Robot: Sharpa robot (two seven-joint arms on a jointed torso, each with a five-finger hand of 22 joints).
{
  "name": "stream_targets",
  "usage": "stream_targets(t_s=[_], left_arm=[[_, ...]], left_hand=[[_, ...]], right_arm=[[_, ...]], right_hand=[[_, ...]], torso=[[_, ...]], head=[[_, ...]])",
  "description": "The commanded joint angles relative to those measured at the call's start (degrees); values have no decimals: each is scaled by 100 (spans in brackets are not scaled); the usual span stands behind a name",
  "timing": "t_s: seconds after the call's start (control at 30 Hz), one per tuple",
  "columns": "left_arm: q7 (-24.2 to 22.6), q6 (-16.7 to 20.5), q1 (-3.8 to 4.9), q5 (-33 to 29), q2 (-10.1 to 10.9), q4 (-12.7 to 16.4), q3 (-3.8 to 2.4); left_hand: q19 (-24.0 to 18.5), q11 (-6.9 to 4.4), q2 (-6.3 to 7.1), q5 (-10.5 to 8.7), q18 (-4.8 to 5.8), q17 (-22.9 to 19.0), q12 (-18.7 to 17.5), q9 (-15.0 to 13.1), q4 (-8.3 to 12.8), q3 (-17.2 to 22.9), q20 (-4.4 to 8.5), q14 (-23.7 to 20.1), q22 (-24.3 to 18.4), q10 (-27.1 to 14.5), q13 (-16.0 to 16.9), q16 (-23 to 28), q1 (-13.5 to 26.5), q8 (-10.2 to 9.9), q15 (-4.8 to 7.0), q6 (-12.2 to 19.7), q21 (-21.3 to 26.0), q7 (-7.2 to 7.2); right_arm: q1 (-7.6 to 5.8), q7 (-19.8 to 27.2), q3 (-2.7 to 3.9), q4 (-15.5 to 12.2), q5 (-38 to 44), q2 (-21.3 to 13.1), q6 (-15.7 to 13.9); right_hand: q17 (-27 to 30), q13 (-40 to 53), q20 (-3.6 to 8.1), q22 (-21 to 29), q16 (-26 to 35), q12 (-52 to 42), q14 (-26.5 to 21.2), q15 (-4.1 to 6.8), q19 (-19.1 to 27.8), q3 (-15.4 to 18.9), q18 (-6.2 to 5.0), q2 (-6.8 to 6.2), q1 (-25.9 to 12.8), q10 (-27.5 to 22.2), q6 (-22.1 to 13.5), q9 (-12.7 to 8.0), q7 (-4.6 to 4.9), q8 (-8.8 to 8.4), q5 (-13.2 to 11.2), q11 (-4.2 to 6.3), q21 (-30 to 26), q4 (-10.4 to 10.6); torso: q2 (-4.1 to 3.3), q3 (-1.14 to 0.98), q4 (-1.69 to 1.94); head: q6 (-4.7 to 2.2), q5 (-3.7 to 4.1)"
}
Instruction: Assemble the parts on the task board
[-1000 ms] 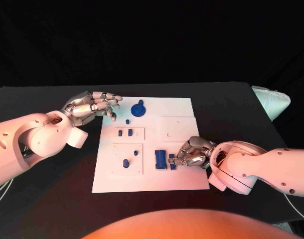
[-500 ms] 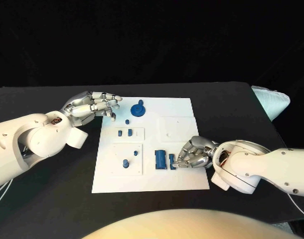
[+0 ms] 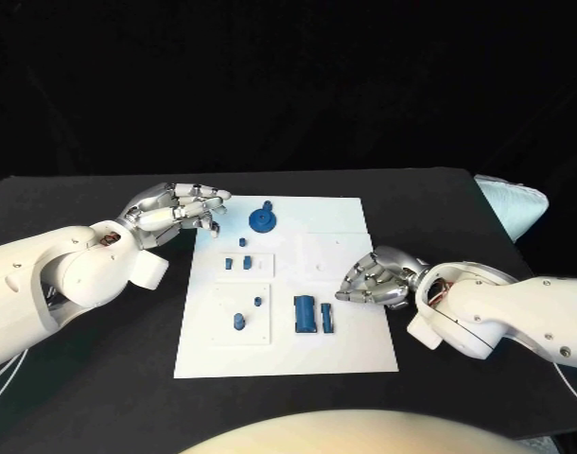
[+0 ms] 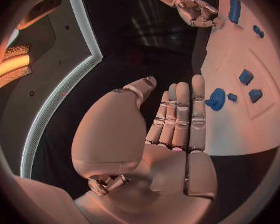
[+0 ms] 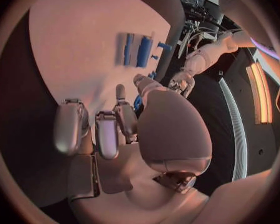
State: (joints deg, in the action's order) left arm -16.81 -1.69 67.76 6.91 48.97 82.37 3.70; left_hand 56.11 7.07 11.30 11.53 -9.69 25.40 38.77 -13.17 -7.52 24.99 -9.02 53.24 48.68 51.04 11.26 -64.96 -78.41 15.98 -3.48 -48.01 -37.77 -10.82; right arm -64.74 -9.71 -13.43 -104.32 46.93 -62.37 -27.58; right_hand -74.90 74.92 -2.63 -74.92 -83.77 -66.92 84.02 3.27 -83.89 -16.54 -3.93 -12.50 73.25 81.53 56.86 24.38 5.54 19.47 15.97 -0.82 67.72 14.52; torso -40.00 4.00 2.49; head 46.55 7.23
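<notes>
Right hand [image 3: 374, 279] shifted slightly at the same height, still beside long blue parts [image 3: 312, 314], fingers curled, apparently empty | left hand [image 3: 177, 210] unchanged upper left, fingers spread, empty | parts left seated on task board [image 3: 350, 350]

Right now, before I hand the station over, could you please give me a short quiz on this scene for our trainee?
1. True or false: the round blue part lies at the edge of the task board nearest the robot.
2. Which is closer to the round blue part? A) the left hand B) the right hand C) the two long blue parts
3. Fill in: the left hand holds ____.

Key: 1 false, it lies near the far edge; 2 A; 3 nothing, as the left wrist view shows its palm bare.
</notes>
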Motion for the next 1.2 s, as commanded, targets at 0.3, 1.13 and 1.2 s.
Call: stream_targets(t_s=[0.3, 1.13, 1.2], left_arm=[[-760, 768, -61, -456, -422, -702, -5], [-1153, 1439, -182, -817, -1251, -2050, -33], [-1161, 1606, -213, -811, -1208, -1901, -51]], left_hand=[[-394, 46, -37, -14, -62, -330, -435, -2, -65, 191, -81, -505, -180, -65, -362, 793, -121, 173, -92, -116, 430, 11], [-5611, -707, -1130, -1153, 969, -2540, -3877, 1317, 752, -2499, 902, -5324, -4868, -5104, -1126, 6496, 3305, -1598, 348, 4801, 3777, 1082], [-5611, -707, -1130, -1153, 969, -2540, -3877, 1317, 752, -2499, 902, -5324, -4868, -5104, -1126, 6496, 3646, -1598, 348, 4801, 3777, 1082]], right_arm=[[-334, 2866, 133, 1630, -2817, 674, 232], [-235, 3494, 461, 3796, -3547, 2185, 145], [-186, 3527, 523, 3629, -3628, 2156, 17]], right_hand=[[2514, -2270, -202, 1390, 3654, 4201, -1049, -205, 1267, -891, -657, -29, 479, -1636, -364, -4, 190, -199, -172, -168, -5035, -280], [7490, -7492, 263, 7492, 8377, 6692, -8402, -327, 8389, 1654, 393, 1250, -3044, -8153, -5686, -2438, -554, -1947, -1597, 82, -6772, -1452], [7490, -7492, 263, 7492, 8377, 6692, -8402, -327, 8389, 1654, 393, 1250, -7325, -8153, -5686, -2438, -554, -1947, -1597, 82, -6772, -1452]], torso=[[260, 106, 17], [506, -15, -2], [580, -90, -50]], head=[[-511, -19], [-1093, -297], [-1117, -381]])
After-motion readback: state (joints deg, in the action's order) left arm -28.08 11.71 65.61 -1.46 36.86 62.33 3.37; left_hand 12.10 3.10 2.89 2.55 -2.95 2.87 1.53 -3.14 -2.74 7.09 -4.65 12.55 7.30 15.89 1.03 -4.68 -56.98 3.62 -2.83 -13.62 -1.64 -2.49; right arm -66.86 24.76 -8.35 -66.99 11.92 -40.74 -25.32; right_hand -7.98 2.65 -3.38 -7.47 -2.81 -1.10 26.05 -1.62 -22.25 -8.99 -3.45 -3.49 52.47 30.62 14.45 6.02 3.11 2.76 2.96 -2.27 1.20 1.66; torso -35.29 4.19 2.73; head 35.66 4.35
